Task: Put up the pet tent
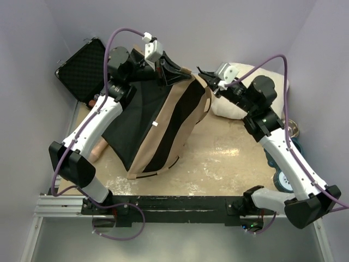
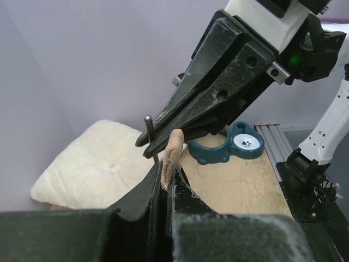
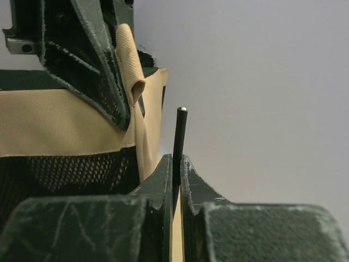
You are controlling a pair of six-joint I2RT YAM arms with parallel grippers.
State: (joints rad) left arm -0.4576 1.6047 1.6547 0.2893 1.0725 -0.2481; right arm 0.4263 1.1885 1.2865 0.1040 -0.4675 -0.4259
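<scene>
The pet tent [image 1: 163, 120] is held up by one corner over the table's left-centre, with tan and black panels showing. My left gripper [image 1: 170, 73] is shut on a tan fabric tab [image 2: 172, 155] at the tent's far corner; in the left wrist view my left gripper [image 2: 168, 183] pinches it between its jaws. My right gripper [image 1: 206, 76] sits just to the right of that corner. In the right wrist view my right gripper [image 3: 175, 161] is shut on the end of a thin black pole [image 3: 179, 136], beside the tan fabric [image 3: 54, 125]. The pole tip [image 2: 148, 128] stands beside the tab.
A white fluffy cushion [image 1: 237, 106] lies at the back right, behind the right gripper. An open black foam-lined case [image 1: 82, 68] leans at the back left. A teal pet bowl [image 2: 229, 144] and a metal bowl [image 1: 293, 128] sit along the right edge.
</scene>
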